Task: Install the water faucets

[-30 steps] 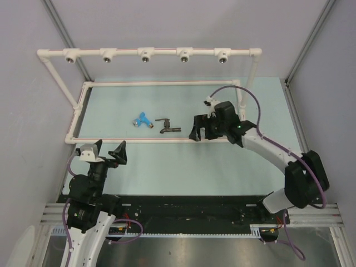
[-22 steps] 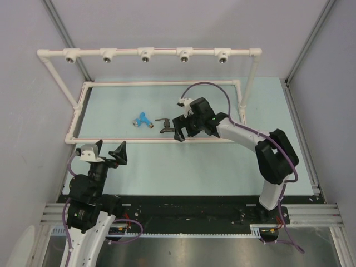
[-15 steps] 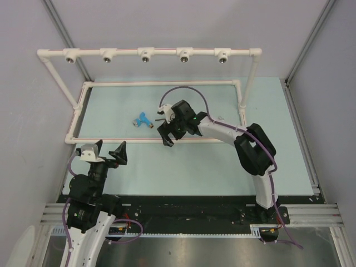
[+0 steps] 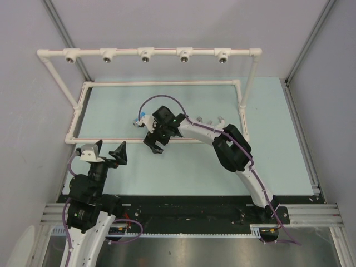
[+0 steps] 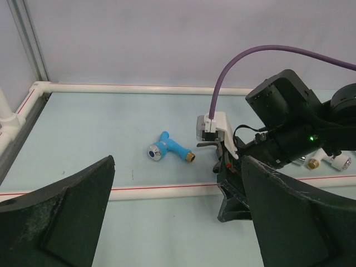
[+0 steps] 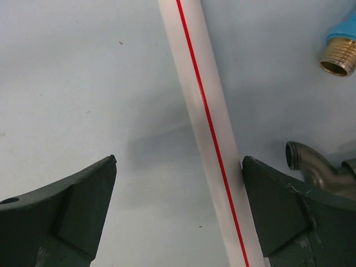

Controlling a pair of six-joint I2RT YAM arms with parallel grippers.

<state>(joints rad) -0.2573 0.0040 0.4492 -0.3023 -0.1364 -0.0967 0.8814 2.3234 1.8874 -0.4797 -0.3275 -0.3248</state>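
The blue water faucet (image 5: pixel 169 150) lies on the mat just behind the front white pipe (image 5: pixel 111 192); only its tip (image 4: pixel 141 118) peeks out in the top view. The dark faucet (image 6: pixel 318 171) lies beside it, its spout showing by my right finger. My right gripper (image 4: pixel 156 140) hangs open, straddling the front pipe (image 6: pixel 206 128), with nothing else between its fingers (image 6: pixel 178 167). Two pale faucets (image 5: pixel 328 162) lie further right behind the right arm. At the near left my left gripper (image 4: pixel 107 150) stands open and empty (image 5: pixel 178 211), well short of the pipe.
A white pipe frame (image 4: pixel 83 97) surrounds the mat. Its raised back rail (image 4: pixel 164 51) carries several tee sockets facing forward. The right arm (image 4: pixel 233 150) stretches diagonally across the mat. Grey walls close in both sides.
The right arm has swept left across the mat, from right of the dark faucet to over it and the front pipe. Its gripper stayed open. The left arm has not moved.
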